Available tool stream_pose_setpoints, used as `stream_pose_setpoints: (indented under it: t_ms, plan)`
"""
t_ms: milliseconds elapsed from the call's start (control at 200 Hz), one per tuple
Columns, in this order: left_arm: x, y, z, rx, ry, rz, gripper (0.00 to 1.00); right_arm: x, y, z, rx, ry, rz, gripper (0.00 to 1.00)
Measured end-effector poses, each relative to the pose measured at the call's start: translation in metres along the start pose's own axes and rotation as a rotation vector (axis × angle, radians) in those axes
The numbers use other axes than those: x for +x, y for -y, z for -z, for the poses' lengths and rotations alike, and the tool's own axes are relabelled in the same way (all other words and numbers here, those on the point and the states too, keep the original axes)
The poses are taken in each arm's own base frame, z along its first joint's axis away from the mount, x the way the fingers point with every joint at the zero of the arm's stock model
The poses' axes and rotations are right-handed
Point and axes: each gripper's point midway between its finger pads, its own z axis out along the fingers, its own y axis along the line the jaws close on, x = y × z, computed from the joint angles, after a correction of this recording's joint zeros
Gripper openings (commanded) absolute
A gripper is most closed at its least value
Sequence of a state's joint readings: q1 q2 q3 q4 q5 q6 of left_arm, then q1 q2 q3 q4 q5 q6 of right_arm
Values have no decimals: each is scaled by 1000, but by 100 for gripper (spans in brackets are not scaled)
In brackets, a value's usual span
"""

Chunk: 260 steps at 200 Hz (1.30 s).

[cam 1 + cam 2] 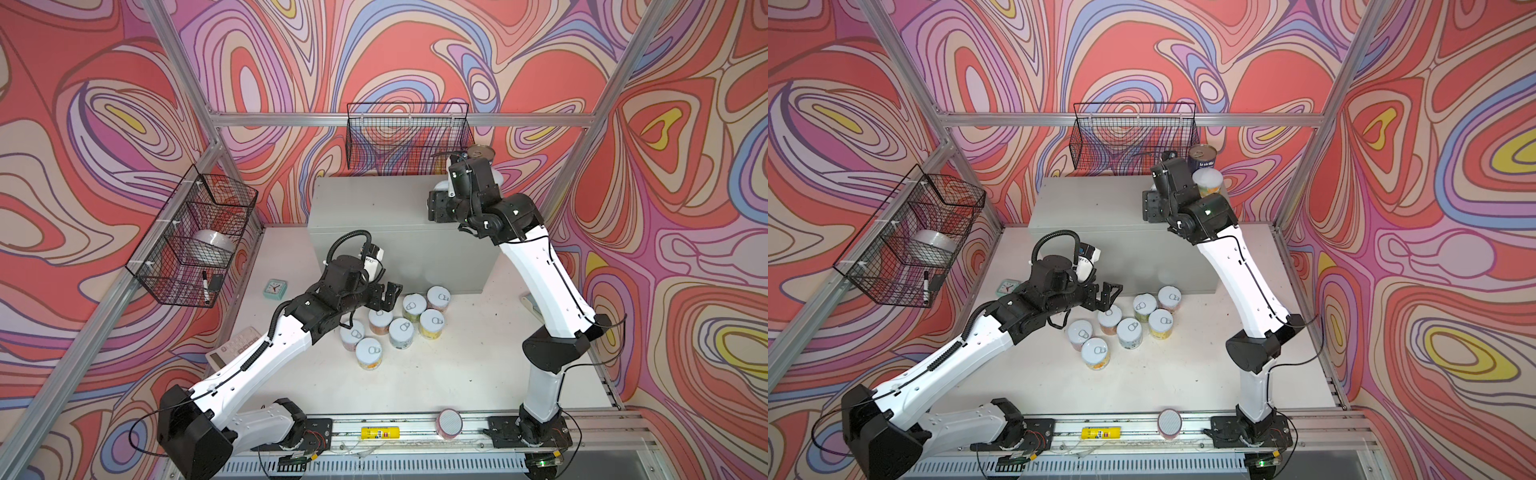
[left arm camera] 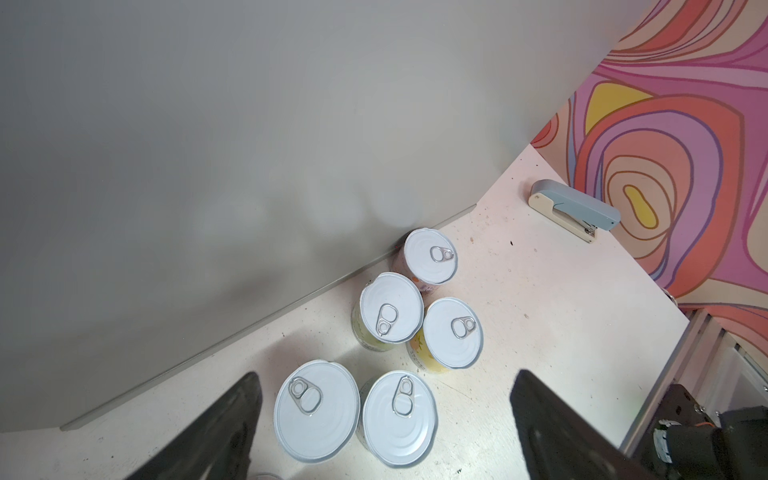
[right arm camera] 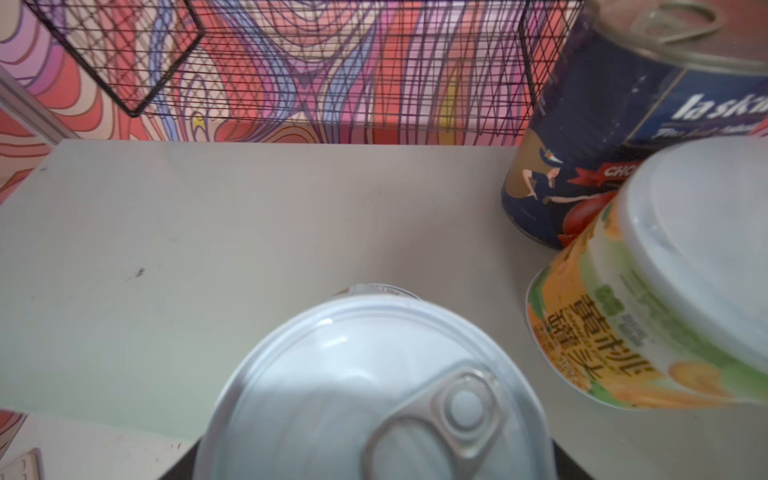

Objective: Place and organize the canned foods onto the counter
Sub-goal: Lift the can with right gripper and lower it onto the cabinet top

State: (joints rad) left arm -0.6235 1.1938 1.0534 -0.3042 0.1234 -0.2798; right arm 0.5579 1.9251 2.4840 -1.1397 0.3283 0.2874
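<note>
Several white-lidded cans stand clustered on the white tabletop before the grey counter. My left gripper hangs open above the cluster's left end; in the left wrist view two lids lie between its fingers, untouched. My right gripper is over the counter's right part, shut on a white-lidded can. Beside it on the counter stand a dark-blue can and an orange-fruit can.
A stapler lies by the right wall. A teal clock and a calculator sit at the left. A yellow tube and a pink roll rest on the front rail. Wire baskets hang on the walls.
</note>
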Motion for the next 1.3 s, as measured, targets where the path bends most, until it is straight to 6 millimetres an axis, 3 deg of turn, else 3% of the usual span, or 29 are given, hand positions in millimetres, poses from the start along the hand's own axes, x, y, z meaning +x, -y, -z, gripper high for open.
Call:
stream_pose_setpoints:
  t_ms: [125, 215, 335, 376, 446, 516, 791, 1172, 1302]
  plan:
    - [-3, -8, 0, -10, 6, 14, 95, -4, 0, -23, -2, 5, -25, 0]
    - [-6, -13, 1, -17, 14, 22, 96, -6, -5, -26, -17, 10, -33, 0]
    - [-11, -13, 0, -10, 34, 25, 96, -6, -7, -27, -26, 7, -42, 25]
    - [-12, -12, -1, -6, 38, 26, 96, -6, -7, -27, -26, 7, -45, 41]
    - [-12, -13, -3, -3, 36, 28, 96, -6, -6, -27, -26, 7, -49, 58]
    - [-11, -14, -7, -2, 30, 32, 96, -6, -6, -27, -26, 7, -50, 70]
    - [-13, -19, -11, 3, 32, 47, 97, -6, -5, -28, -23, 5, -51, 98]
    - [-15, -20, -11, 4, 39, 50, 97, -17, -8, -25, -53, 41, -52, 98]
    - [-18, -21, -9, 1, 41, 50, 97, -26, -9, -14, -78, 72, -53, 98]
